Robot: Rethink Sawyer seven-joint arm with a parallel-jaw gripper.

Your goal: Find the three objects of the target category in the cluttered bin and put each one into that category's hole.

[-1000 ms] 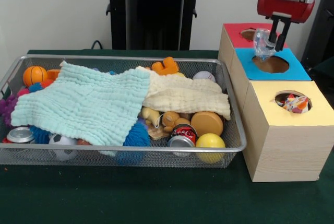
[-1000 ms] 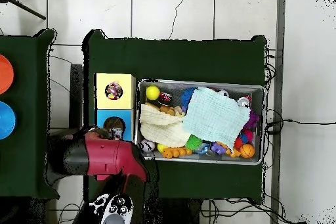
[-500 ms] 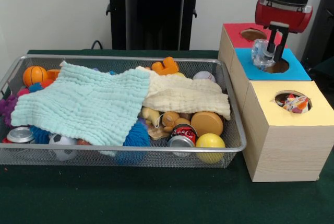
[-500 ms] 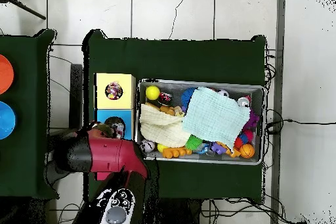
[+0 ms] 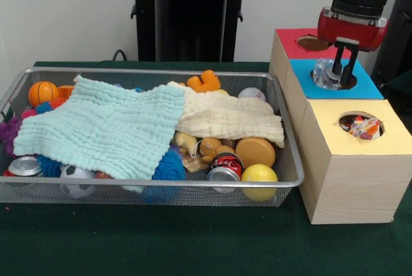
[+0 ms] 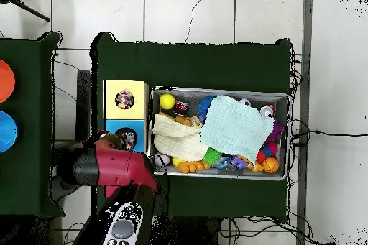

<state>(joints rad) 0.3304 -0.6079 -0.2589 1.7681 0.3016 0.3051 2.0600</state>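
Observation:
My gripper (image 5: 344, 79) hangs over the round hole in the blue-topped box (image 5: 368, 87), its fingers down at the rim. It is shut on a crumpled clear plastic container (image 5: 325, 73), which sits partly inside that hole. In the overhead view the red arm (image 6: 108, 168) covers the gripper beside the blue box (image 6: 141, 128). The wire mesh bin (image 5: 148, 189) holds a mint cloth (image 5: 103, 128) and a cream cloth (image 5: 225, 118) that hide much of the clutter. Balls, soda cans and plush toys show around them.
A red-topped box (image 5: 290, 41) stands behind the blue one. A yellow-topped box (image 5: 393, 139) stands in front, with a colourful wrapper (image 5: 364, 127) in its hole. The bin (image 6: 219, 90) lies right of the boxes in the overhead view.
The gripper has come down with the clear container, from above the blue box to its hole, and the container now rests partly inside.

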